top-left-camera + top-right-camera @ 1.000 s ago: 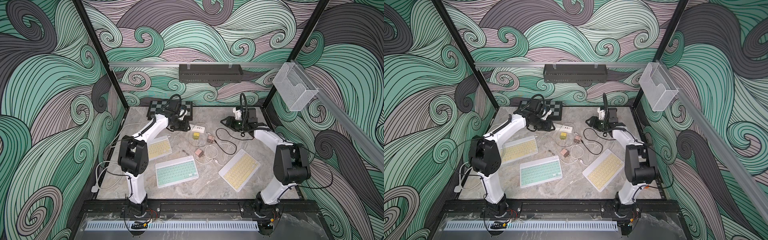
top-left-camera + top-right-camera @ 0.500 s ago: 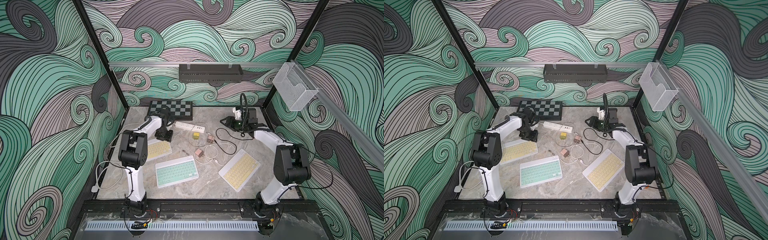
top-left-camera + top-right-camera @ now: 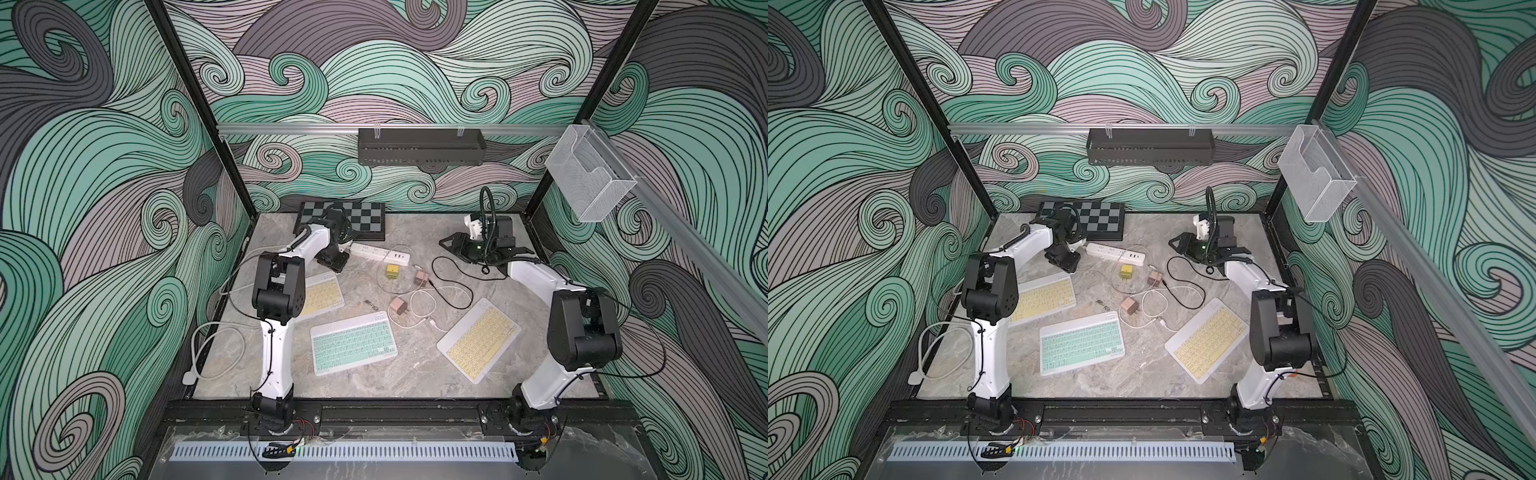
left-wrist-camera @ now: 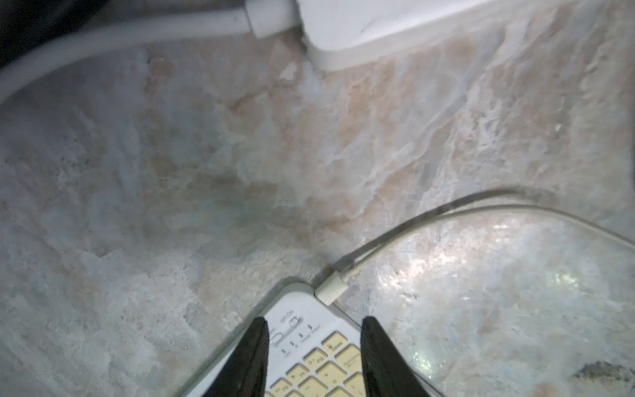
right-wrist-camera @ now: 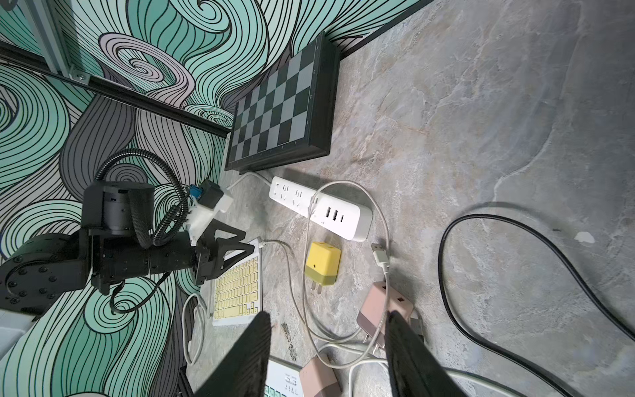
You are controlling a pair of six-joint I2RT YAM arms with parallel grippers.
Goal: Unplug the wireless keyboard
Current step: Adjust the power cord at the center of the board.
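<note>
Left jaws parted over yellow keyboard [image 4: 311, 361], plug [image 4: 331, 288] ahead, power strip [image 4: 378, 27] beyond; right jaws parted.

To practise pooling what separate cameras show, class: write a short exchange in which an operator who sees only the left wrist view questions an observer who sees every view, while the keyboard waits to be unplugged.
Operator: My left hand is over a yellow-keyed keyboard with a white plug in its corner. Are there any other keyboards?
Observer: Yes, two. A mint keyboard lies mid-table, and a yellow keyboard lies near the right arm.
Operator: Is the right hand in my way?
Observer: No. The right hand hovers open and empty toward the table's far right, well apart from yours.
</note>
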